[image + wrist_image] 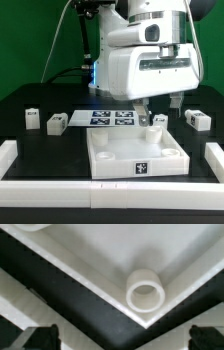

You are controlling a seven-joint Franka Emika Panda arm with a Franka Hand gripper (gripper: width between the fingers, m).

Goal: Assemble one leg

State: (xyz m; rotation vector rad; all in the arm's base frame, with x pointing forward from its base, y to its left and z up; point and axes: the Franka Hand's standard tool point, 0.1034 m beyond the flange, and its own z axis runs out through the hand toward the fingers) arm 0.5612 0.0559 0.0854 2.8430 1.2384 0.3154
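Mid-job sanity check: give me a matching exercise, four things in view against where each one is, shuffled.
Things:
A. large white square plastic panel with raised rim
B. thin flat white marker board
C. small white plastic block-shaped legs
D. robot gripper

Places:
1. standing loose on both sides of the marker board
2. above the panel, jaws open
3. lying flat behind the panel
4. front centre, tag on its near wall

Pairs: A-4, B-3, C-1, D-2
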